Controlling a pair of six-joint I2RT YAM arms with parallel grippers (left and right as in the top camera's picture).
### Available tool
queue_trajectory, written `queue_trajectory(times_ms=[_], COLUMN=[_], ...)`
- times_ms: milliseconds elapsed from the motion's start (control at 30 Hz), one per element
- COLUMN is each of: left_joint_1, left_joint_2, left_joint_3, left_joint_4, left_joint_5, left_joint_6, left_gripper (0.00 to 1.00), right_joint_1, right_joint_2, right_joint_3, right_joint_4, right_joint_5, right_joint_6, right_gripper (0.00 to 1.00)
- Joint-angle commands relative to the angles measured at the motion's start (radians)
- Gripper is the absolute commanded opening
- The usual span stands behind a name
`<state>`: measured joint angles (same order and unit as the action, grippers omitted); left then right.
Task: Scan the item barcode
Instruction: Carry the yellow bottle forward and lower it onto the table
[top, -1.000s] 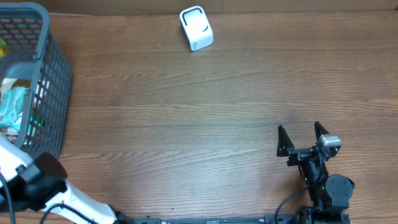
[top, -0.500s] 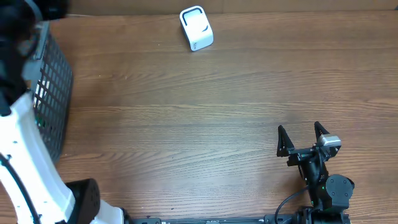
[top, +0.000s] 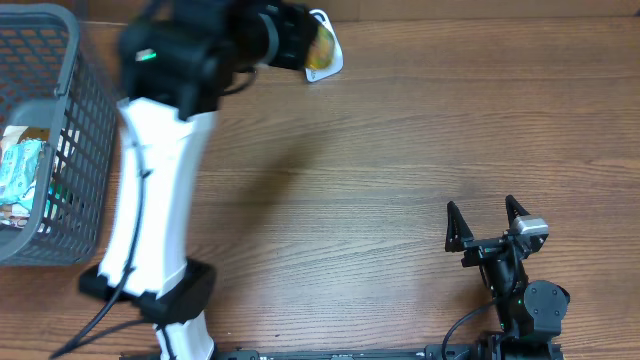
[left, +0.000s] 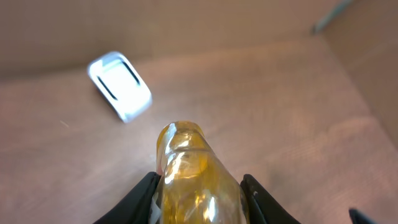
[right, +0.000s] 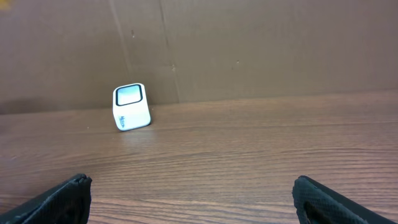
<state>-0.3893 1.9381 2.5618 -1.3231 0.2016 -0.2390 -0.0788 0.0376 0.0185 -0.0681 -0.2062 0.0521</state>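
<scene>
At the worktop's (top: 350, 200) twelve o'clock, the left claw (left: 199, 190), grasping a yellow item (left: 185, 155), partly hides the white scanner (top: 334, 56); basket (top: 92, 130) at nine, right claw (top: 488, 222) released at five.

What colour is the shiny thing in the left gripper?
The shiny wrapped item is golden yellow; left wrist view shows best.

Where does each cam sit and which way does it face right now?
Overhead: fixed above the table, looking straight down; shows the basket, the left arm stretched to the far edge, the right claw near the front.
Left wrist: on the left arm, looking along the left claw, shut on a yellow item, toward the scanner; both fingers show.
Right wrist: low over the table, facing the back wall; open fingertips at the lower corners.
Shared: all three see the scanner.
</scene>
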Motion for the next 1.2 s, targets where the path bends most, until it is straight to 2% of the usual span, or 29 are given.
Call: queue_trajectory(times_ms=[0, 200, 533, 700, 900, 1167], left_joint_1=[-0.097, -0.234, -0.396, -0.436, -0.444, -0.444], left_joint_2=[0.093, 0.230, 0.427, 0.478, 0.499, 0.533], left_joint_3=[0.019, 0.019, 0.018, 0.018, 0.010, 0.004], left_joint_4=[-0.025, -0.056, -0.034, -0.007, 0.009, 0.064], left_joint_5=[-0.054, -0.166, -0.251, -0.322, -0.324, -0.324], left_joint_6=[-0.098, -0.214, -0.362, -0.439, -0.493, -0.499], left_gripper=[0.30, 0.32, 0.36, 0.36, 0.38, 0.44], right_joint_1=[0.001, 0.001, 0.001, 0.001, 0.001, 0.001], right_joint_2=[0.002, 0.002, 0.002, 0.002, 0.002, 0.002], right_joint_3=[-0.011, -0.011, -0.011, -0.011, -0.011, -0.011], right_joint_4=[0.006, 0.006, 0.006, 0.006, 0.006, 0.006], right_joint_5=[-0.005, -0.005, -0.005, -0.005, -0.005, -0.005], right_joint_6=[0.000, 0.000, 0.000, 0.000, 0.000, 0.000], right_gripper=[1.00, 1.00, 1.00, 1.00, 1.00, 1.00])
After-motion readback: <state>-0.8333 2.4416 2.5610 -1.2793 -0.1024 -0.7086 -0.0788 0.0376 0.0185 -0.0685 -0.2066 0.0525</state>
